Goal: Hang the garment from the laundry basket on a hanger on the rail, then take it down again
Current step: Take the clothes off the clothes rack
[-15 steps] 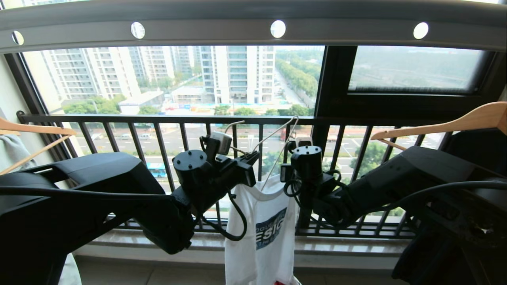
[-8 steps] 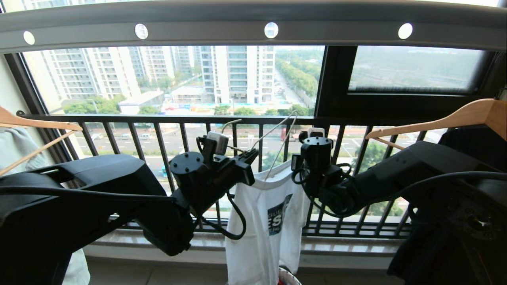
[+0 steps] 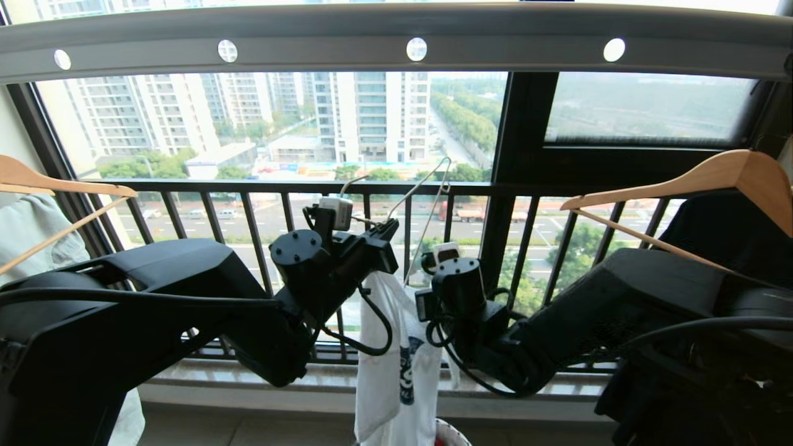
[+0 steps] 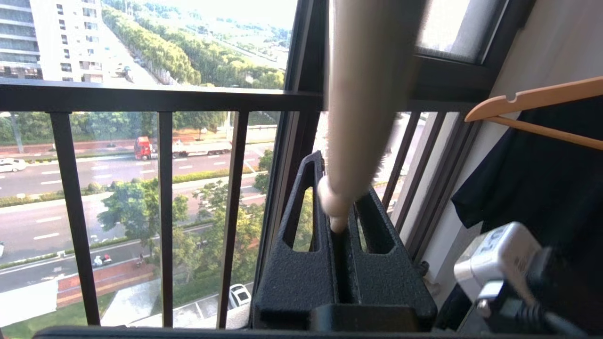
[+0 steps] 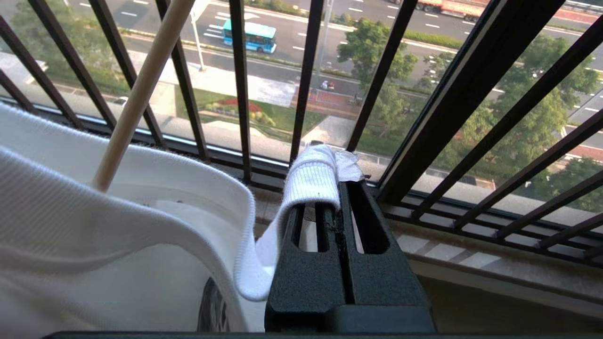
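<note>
Before a high balcony window, a pale green-grey garment hangs on a wooden hanger at far left, well clear of the work. Right of it, the left pincer is clamped on the thin cream hanger, whose wire rises up and to the right from the closed fingers, its curved hook held well below the grey perforated rail overhead. Directly under that pincer droops the white T-shirt, its length running straight down toward the laundry basket, whose rim just shows at the bottom edge. Just right of the shirt and lower than the left pincer, the right pincer is shut on a fold of the ribbed collar, the neck opening gaping beside it with the hanger's arm passing down into it. A second wooden hanger carrying a black garment closes the scene at far right. The hook's upward path to the rail appears to fall to the left arm, which alone holds the hanger.
</note>
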